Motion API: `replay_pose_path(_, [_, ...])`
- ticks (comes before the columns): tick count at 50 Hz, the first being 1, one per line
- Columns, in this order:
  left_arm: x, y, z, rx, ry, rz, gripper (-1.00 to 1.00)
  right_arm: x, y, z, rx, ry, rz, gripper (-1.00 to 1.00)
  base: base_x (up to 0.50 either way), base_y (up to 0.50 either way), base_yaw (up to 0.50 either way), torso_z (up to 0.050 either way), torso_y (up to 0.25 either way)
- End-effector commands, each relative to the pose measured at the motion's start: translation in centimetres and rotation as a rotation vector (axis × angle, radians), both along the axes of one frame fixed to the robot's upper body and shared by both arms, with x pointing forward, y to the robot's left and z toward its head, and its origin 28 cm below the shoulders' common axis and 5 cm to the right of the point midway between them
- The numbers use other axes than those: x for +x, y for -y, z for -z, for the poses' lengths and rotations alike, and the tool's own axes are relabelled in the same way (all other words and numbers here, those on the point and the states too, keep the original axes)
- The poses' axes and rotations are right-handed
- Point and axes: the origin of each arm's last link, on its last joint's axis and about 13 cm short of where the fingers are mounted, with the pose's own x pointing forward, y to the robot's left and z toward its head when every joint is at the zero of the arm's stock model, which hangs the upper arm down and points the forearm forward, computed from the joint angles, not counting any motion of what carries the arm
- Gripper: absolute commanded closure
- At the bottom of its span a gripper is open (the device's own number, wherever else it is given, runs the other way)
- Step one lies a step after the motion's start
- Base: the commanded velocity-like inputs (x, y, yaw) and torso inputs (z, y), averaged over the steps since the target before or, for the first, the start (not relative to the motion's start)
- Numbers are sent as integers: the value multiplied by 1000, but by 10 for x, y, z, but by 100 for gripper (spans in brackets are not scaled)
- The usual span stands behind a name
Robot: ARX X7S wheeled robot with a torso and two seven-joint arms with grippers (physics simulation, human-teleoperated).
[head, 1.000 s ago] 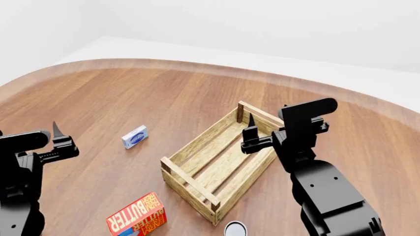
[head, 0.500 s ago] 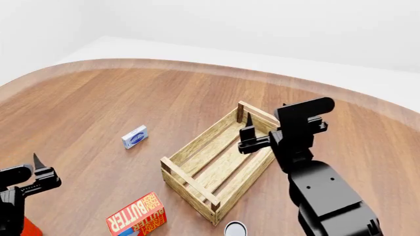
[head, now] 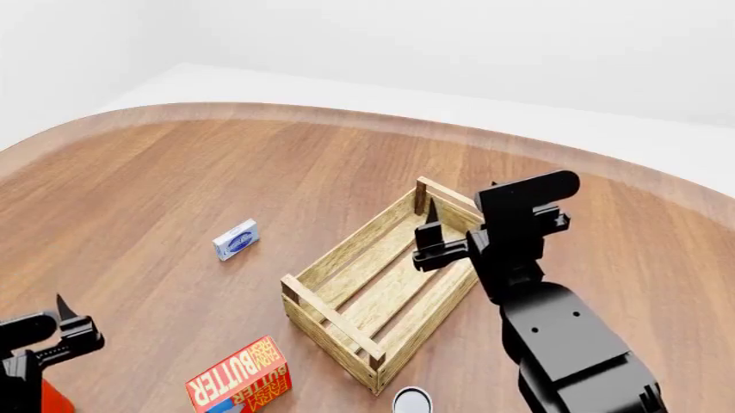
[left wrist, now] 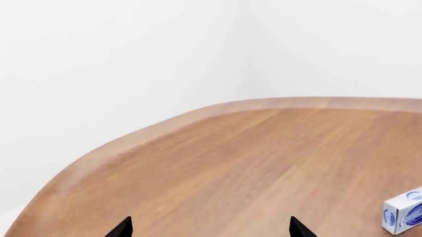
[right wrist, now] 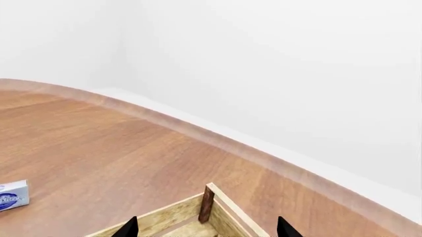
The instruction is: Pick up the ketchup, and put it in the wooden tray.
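Showing as an orange-red sliver at the head view's bottom-left corner, the ketchup point(head: 53, 397) is seen just below the left gripper point(head: 64, 323), fingers spread wide. Right gripper point(head: 431, 241), likewise spread, is held over the wooden tray point(head: 333, 318).

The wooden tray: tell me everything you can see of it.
The wooden tray is a pale rectangular crate of light wood, with a slatted bottom, low plank sides and darker corner posts. It sits flat on the wooden table, turned diagonally, and nothing shows inside it. The right gripper hangs over its far end, apparently not touching it. One corner post also shows in the right wrist view.
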Motion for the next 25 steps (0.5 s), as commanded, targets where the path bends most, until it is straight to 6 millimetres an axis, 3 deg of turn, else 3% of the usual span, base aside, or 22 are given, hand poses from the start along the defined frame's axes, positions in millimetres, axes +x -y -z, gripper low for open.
replay_pose_path(1, [-1,-1,6,-3,-12,-3,-100,-2,0,1,-4,-2,4,-100,0,0,0,0,0])
replay_pose_path(25, [-6,-10,14,-13,-31,-55,-100,-3,-2,5,-9,-13,4,-100,0,0,0,0,0])
